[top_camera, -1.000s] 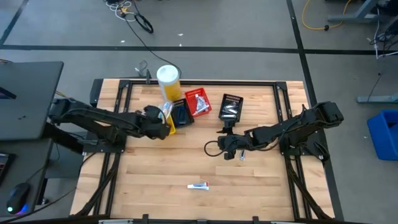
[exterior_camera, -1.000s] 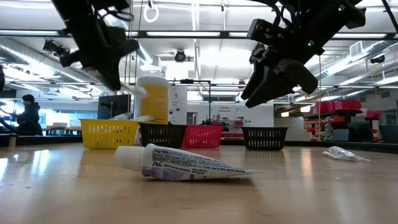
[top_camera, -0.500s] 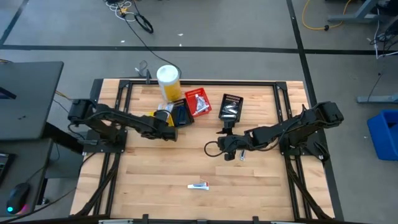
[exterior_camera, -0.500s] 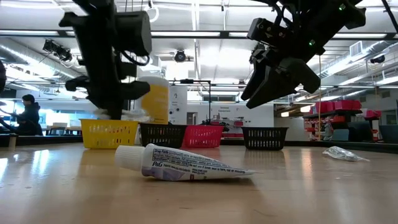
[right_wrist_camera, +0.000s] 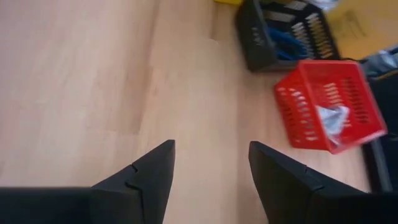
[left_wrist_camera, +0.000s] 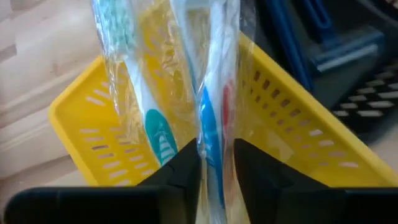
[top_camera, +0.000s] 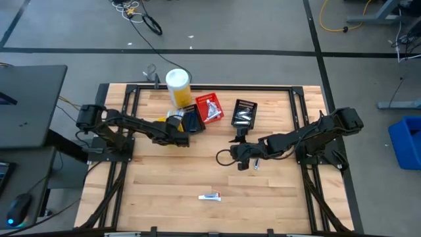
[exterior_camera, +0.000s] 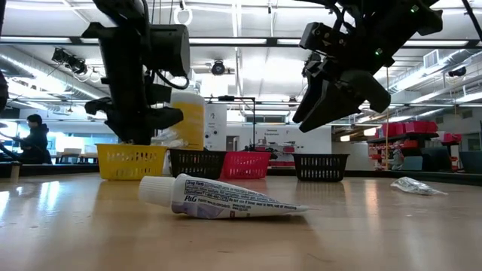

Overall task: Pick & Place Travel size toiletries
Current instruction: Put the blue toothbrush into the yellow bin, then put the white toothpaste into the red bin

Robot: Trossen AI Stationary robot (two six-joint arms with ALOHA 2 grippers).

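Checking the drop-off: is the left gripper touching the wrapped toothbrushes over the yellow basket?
Touching. The left wrist view shows the left gripper with its fingers against the wrapped toothbrushes, above the yellow basket.

Left gripper [top_camera: 179,133] over yellow basket [top_camera: 177,123], tube [top_camera: 210,196] near front

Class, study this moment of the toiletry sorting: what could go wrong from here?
1. The left hand has a wrapped toothbrush between its fingers above the yellow basket; the tall wrapper may catch the rim and tip out.
2. The right hand, open over bare table, may miss the silvery packet lying off to one side.
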